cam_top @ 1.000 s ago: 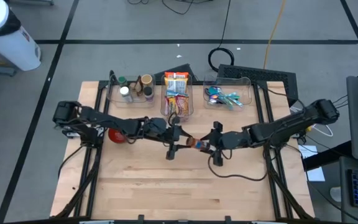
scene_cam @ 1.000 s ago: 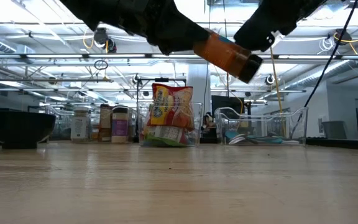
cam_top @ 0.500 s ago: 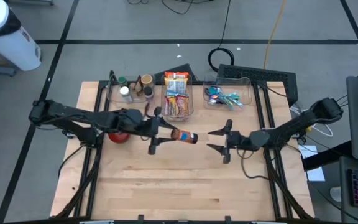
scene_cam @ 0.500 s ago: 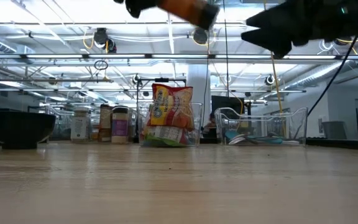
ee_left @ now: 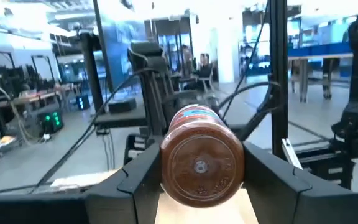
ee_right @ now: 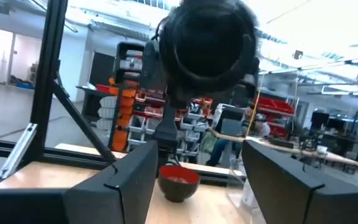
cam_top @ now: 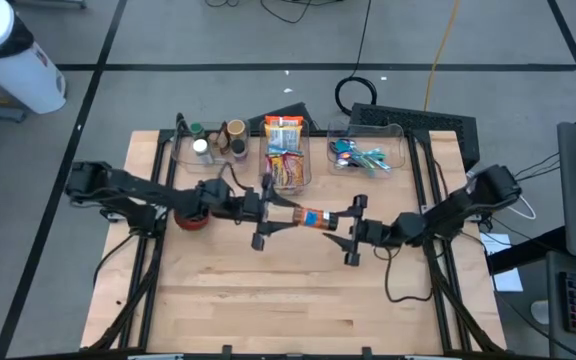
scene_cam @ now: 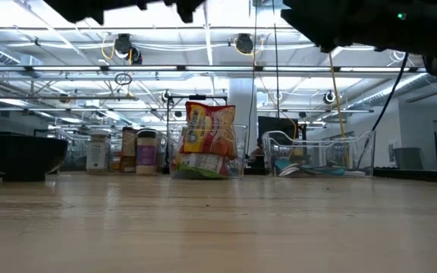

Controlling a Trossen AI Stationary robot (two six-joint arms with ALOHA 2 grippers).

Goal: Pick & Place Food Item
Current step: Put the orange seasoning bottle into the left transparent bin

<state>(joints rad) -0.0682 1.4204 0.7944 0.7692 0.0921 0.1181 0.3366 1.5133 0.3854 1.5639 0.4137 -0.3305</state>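
Holding a black-capped orange spice bottle level above the wooden table, the left gripper pinches its base end, while the right gripper has fingers spread around the black far end. Beyond the fingers stand three clear plastic bins: jars, snack packets, blue-green utensils. One red bowl sits beside the left arm.

Both arms were matte black, slim jointed links with black cables trailing alongside. Each two-fingered black hand, left hand and right hand, had flat angular fingers.
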